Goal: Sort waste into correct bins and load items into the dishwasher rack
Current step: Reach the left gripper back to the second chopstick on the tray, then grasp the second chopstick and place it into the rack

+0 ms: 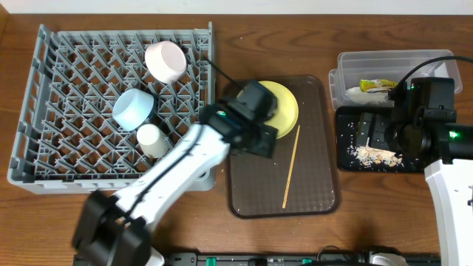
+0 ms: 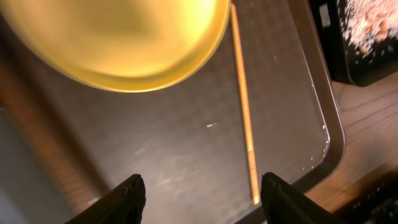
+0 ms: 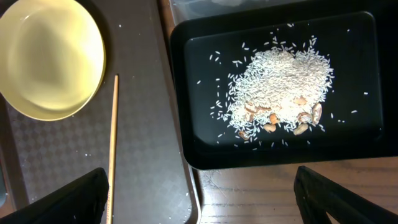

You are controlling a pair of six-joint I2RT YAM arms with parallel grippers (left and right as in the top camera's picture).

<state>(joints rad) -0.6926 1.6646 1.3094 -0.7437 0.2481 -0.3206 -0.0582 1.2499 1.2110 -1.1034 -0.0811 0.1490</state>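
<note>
Left tool (image 2: 205, 193), spread and empty, over the chopstick (image 2: 244, 106) (light, stiff, flat; likely best pinched mid-length); right tool (image 3: 199, 186) likewise released.

White arm links (image 1: 177, 166), black joints (image 1: 255, 122), green lights (image 1: 452, 135); black cable (image 1: 425, 66) above right wrist; left gripper (image 2: 203, 183) black.

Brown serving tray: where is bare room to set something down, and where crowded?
Free: the near half of the brown tray, between its left rim and the chopstick; a narrower strip right of the chopstick. Crowded: the far end, taken by the plate.
</note>
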